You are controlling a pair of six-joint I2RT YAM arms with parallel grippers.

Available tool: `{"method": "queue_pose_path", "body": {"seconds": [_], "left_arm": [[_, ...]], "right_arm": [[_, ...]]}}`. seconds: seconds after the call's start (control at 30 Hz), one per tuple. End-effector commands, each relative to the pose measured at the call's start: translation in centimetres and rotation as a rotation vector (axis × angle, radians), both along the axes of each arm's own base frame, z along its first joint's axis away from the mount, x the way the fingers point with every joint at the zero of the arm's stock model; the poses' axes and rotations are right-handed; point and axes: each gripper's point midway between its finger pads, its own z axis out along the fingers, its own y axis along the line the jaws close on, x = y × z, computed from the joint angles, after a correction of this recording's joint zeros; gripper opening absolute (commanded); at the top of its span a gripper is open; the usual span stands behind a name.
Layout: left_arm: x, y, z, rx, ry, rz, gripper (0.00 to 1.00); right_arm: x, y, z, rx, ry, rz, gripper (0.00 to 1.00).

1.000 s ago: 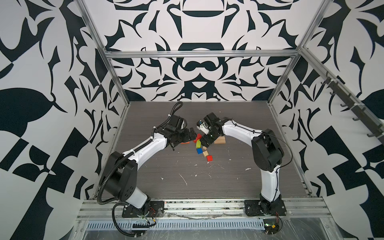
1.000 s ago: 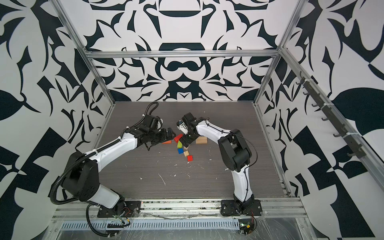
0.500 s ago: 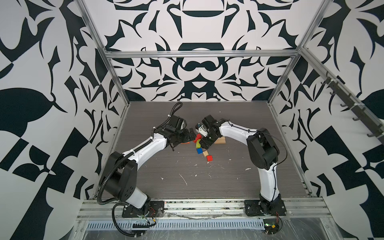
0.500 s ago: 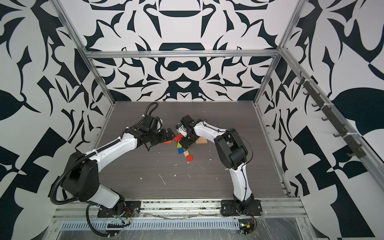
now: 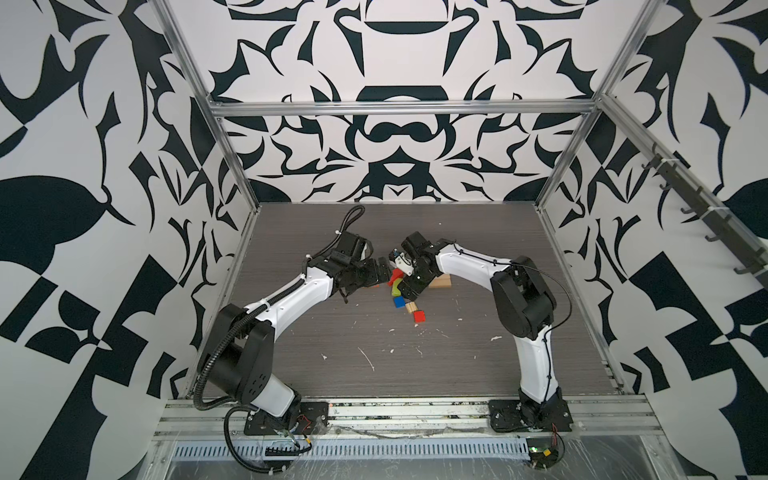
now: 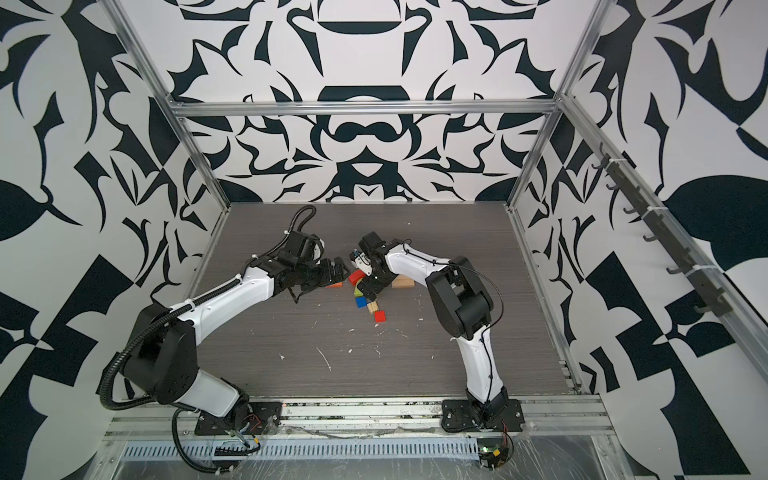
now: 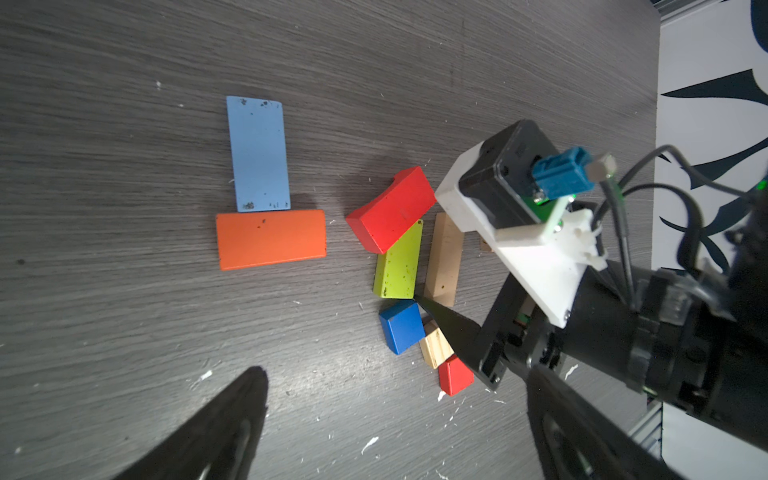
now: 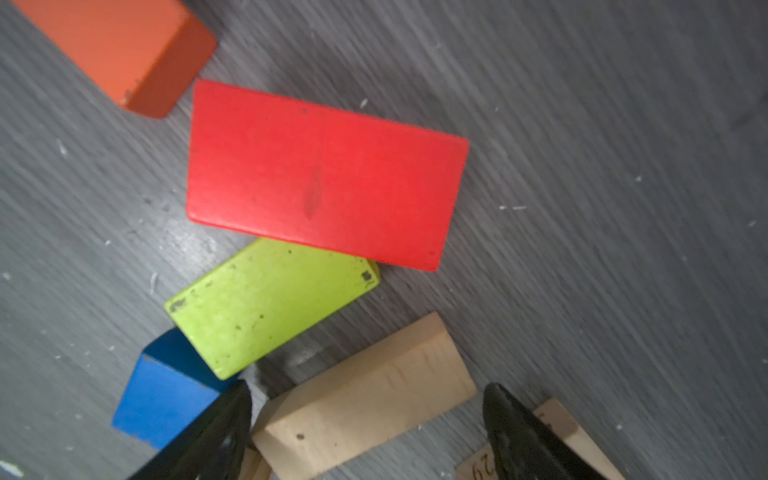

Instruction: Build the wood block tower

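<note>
Now our right tool stands released astride the tan plank; we should centre it, then clench squarely. Our left tool gapes empty. The blocks lie unstacked mid-frame on the surface.

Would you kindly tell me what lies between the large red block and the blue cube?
The lime green block lies between the large red block and blue cube, as both wrist views show.

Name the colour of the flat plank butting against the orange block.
Pale blue. The plank shows best in the left wrist view, touching the orange block.
</note>
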Motion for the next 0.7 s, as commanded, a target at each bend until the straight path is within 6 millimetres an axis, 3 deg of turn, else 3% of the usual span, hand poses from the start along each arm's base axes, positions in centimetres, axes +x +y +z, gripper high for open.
{"method": "queue_pose_path", "body": {"seconds": [0.0, 0.43, 0.67], "left_arm": [[-0.3, 0.5, -0.2, 0.006, 0.010, 0.012, 0.99], [-0.4, 0.6, -0.2, 0.005, 0.008, 0.015, 0.99], [-0.5, 0.6, -0.3, 0.001, 0.010, 0.015, 0.99]], "right_arm": [[0.8, 0.4, 1.1, -0.015, -0.030, 0.014, 0.91], [0.8, 1.4, 3.1, 0.038, -0.052, 0.023, 0.92], [0.1, 0.5, 2.7, -0.007, -0.041, 0.026, 0.94]]}}
